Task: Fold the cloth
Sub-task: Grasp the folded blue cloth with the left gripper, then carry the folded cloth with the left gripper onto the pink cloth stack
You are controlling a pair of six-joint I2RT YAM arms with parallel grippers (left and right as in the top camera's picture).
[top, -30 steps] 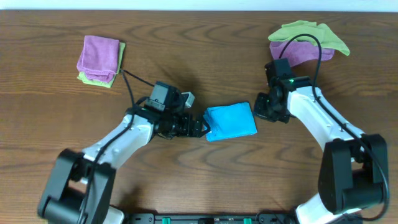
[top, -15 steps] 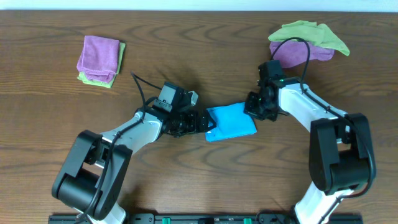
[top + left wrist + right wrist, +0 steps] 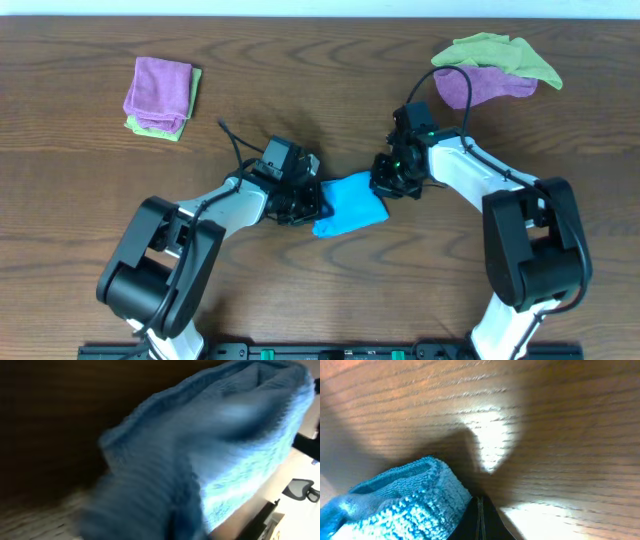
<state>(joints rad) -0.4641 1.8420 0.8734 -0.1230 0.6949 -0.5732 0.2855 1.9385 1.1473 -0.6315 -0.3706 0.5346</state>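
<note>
Showing the cloth [image 3: 352, 202] near the middle of the table [image 3: 300, 80], where it lies as a compact, doubled blue packet, slightly skewed, between my two arms. Its white tag is not visible.

The left gripper [image 3: 316, 207] is closed at the packet's left edge. Its wrist view is filled with blurred blue pile bunched close to the lens, so I judge that it has a pinch of the cloth. The right gripper [image 3: 388, 186] is closed tight at the upper right corner. Its wrist view shows the fingers pressed together with blue pile just beside them, and I cannot tell whether any ply is caught there (it may only be resting against the edge).

I read the step in hand as one further fold, left edge over towards the right. To do it well I would:

- lift the pinched edge only enough to clear the lower layers;
- carry it across in a low arc, so the packet does not drag;
- keep the right side steady as an anchor;
- let go only once the edges sit together.

A folded stack [image 3: 158, 92] of purple on lime-green lies well apart at the far left, and a loose heap [image 3: 490, 68] of the same colours lies at the far right. Neither is in the way.
</note>
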